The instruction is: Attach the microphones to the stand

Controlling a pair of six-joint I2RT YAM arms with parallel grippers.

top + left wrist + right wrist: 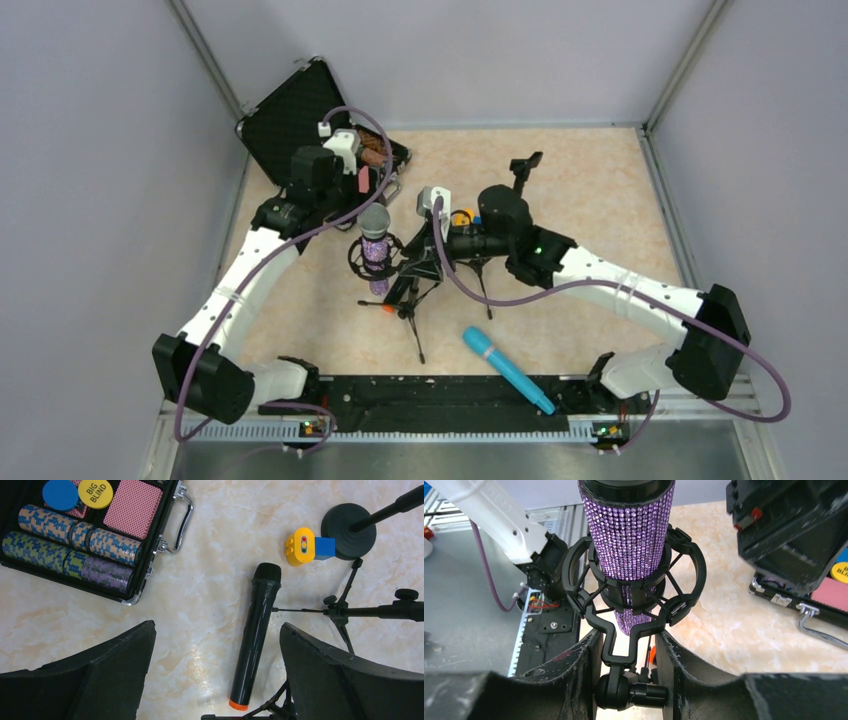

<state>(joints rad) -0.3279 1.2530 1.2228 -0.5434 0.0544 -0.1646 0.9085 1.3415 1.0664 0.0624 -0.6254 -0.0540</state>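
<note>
Black mic (256, 635) lies on the table (210, 580), off-centre between the wide-spread fingers of the left gripper (217, 627), so centre first, then pinch mid-barrel; purple mic (626, 535) already sits in the mount (684, 575), whose stem the right gripper (628, 637) clamps, carrying the stand (412, 283).

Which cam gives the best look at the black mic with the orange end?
Left wrist: the black microphone lies in full view, grille to orange end. Top external shows only its orange tip and part of its black barrel by the legs of the stand. Right wrist shows at most an orange sliver behind the mount.
</note>
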